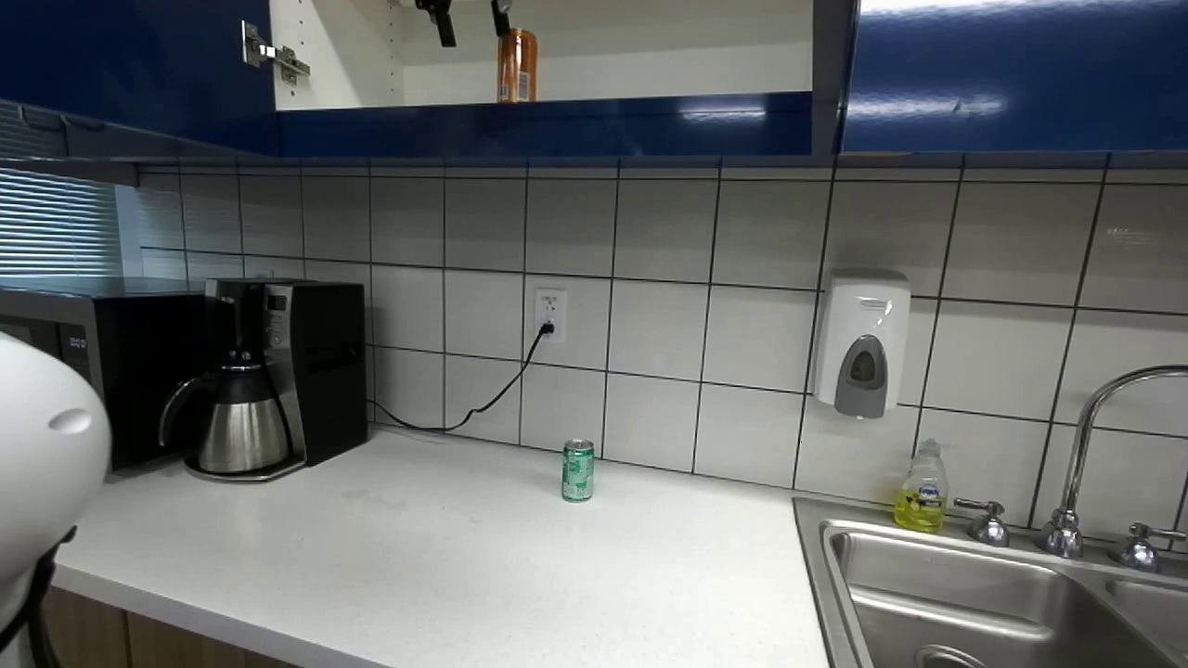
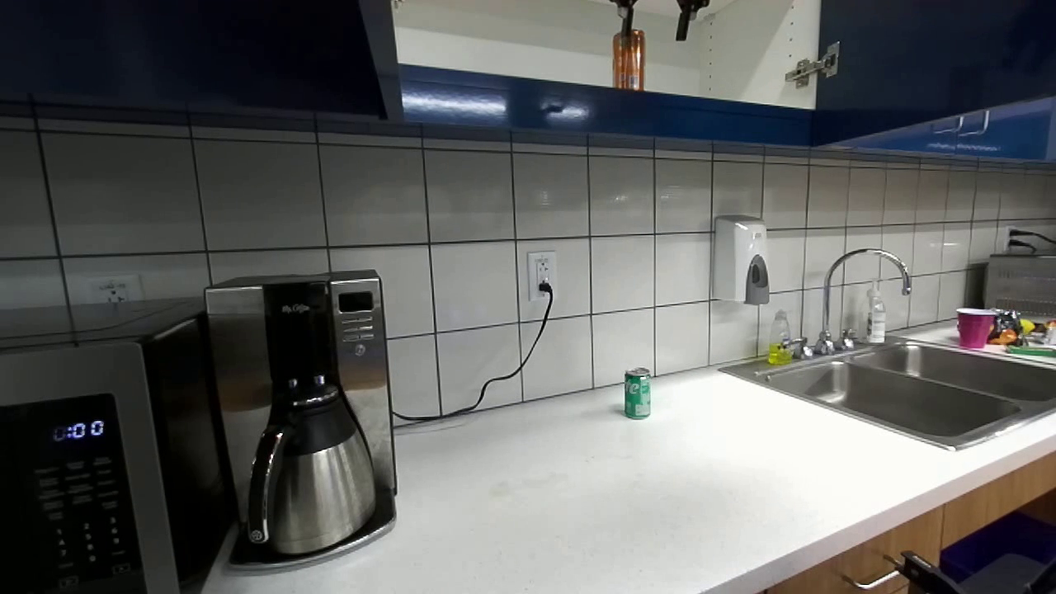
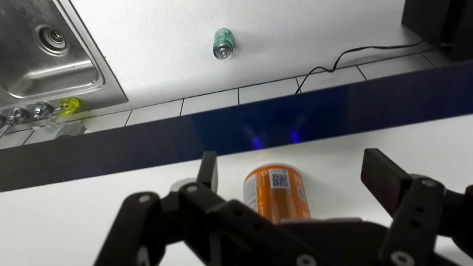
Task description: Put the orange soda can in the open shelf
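Observation:
The orange soda can [image 1: 517, 70] stands upright inside the open shelf [image 1: 668, 70], seen in both exterior views [image 2: 629, 66]. Its lower end is hidden behind the blue front edge. The shelf's pale floor shows in the wrist view [image 3: 92, 214]. My gripper [image 1: 474, 32] is open at the can's upper part, its fingers also visible in an exterior view [image 2: 656, 25]. In the wrist view, the can [image 3: 275, 192] stands between the spread fingers [image 3: 291, 162], nearer the left finger, with gaps on both sides. The gripper body hides part of the can there.
A green can [image 1: 577, 473] stands on the white counter below. The blue front edge [image 1: 557, 128] runs along the shelf, with an open blue door [image 1: 139, 65] beside it. A coffee maker [image 2: 305, 412], a microwave [image 2: 91, 454] and a sink [image 1: 947, 594] are also there.

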You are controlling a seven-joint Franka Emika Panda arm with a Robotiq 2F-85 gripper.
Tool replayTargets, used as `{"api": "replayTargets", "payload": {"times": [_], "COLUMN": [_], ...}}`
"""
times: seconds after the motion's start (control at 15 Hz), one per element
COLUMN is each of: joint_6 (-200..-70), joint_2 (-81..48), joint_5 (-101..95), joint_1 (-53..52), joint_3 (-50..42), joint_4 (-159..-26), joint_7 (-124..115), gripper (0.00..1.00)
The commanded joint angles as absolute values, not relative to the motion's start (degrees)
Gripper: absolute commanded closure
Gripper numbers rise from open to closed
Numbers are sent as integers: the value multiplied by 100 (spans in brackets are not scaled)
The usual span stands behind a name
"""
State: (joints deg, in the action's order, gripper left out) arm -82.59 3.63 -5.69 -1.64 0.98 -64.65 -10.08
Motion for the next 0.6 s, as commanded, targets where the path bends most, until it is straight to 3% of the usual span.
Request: {"api": "replayTargets", "payload": {"times": [0.0, 0.53], "joint_6": [-8449, -9189], "joint_2": [1303, 2513], "joint_5": [-470, -257], "joint_1": [-256, -489], "joint_3": [153, 252], "joint_4": [-7877, -10393], "joint_7": [-778, -507], "gripper": [0, 0]}}
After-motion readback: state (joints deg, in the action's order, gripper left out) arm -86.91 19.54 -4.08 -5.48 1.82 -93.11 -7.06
